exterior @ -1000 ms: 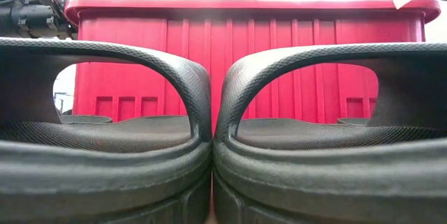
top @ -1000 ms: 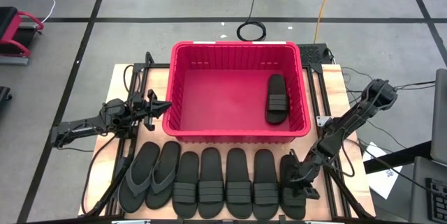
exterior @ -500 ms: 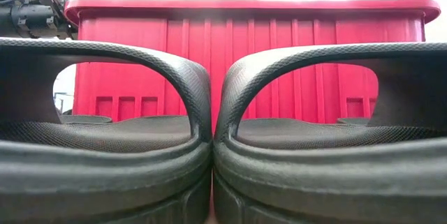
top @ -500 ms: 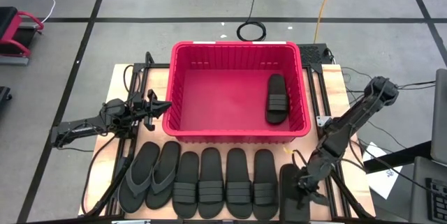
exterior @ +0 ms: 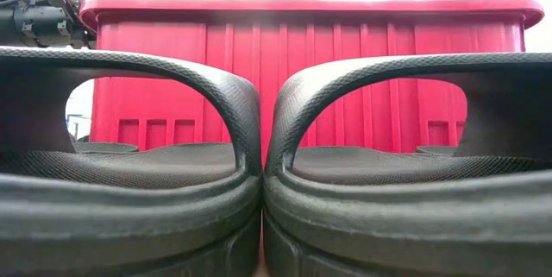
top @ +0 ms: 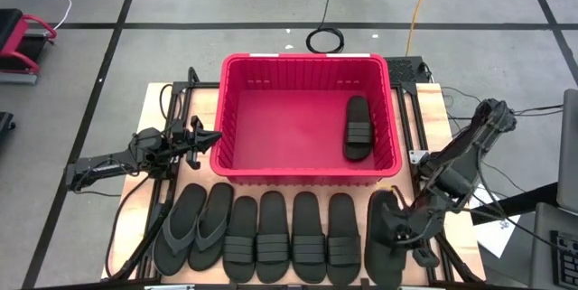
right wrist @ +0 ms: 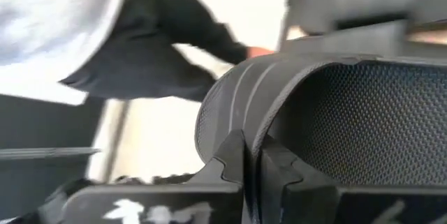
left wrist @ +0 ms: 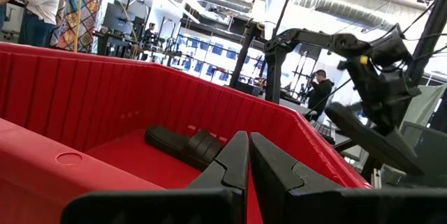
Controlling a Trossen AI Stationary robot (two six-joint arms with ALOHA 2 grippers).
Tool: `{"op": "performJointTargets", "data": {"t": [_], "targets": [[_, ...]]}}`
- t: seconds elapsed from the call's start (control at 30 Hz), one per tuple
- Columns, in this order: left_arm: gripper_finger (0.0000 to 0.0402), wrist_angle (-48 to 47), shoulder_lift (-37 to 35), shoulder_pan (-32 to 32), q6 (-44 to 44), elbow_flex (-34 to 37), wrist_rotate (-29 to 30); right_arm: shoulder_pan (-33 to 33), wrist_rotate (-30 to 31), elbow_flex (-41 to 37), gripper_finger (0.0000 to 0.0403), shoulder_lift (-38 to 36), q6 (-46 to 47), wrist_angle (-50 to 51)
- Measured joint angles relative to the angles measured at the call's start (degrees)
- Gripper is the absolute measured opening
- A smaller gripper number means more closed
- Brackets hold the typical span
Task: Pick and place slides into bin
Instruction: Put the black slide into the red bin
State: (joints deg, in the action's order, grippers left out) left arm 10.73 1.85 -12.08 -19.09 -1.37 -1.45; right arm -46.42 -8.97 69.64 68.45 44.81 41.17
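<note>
The red bin [top: 307,175] stands mid-table with one black slide [top: 358,129] lying flat inside by its right wall. Several slides [top: 273,238] lie side by side on the table along the near edge; the two at the left have thong straps. At the row's right end another slide [top: 386,247] hangs lifted, with my right gripper [top: 412,232] shut on it. My left gripper [top: 215,136] waits shut beside the bin's left wall; its shut fingers [left wrist: 246,144] show in the left wrist view. My right gripper pinches the ribbed strap band [right wrist: 241,116] of the slide at its edge between its two fingers [right wrist: 234,165]. It comes slanting down from the table's right. The slide hangs tilted and clear of the table, its textured footbed [right wrist: 377,126] toward the wrist camera.
In the low view two slides [exterior: 259,182] fill the foreground before the bin's near wall [exterior: 310,70]. Dark frame rails [top: 172,100] run beside the bin on both sides. Papers [top: 497,227] lie off the table's right edge.
My right gripper has risen from the table at the row's right end, its arm folding upward, and has carried the slide up with it. The slide, lying flat on the table a second ago, now hangs tilted and clear of the table.
</note>
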Motion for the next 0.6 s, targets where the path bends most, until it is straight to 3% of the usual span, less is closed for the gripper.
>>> {"op": "performJointTargets", "data": {"t": [0.23,0.6], "targets": [[0.0024,0.01,0.0,0.0,0.94,0.0,0.0,6.98,6.22,6.93,0.0001,0.0,-9.55,12.58],[0.0024,0.14,0.0,0.0,0.59,0.02,0.01,21.49,7.37,15.77,0.0003,-0.4,-33.91,16.04]]}}
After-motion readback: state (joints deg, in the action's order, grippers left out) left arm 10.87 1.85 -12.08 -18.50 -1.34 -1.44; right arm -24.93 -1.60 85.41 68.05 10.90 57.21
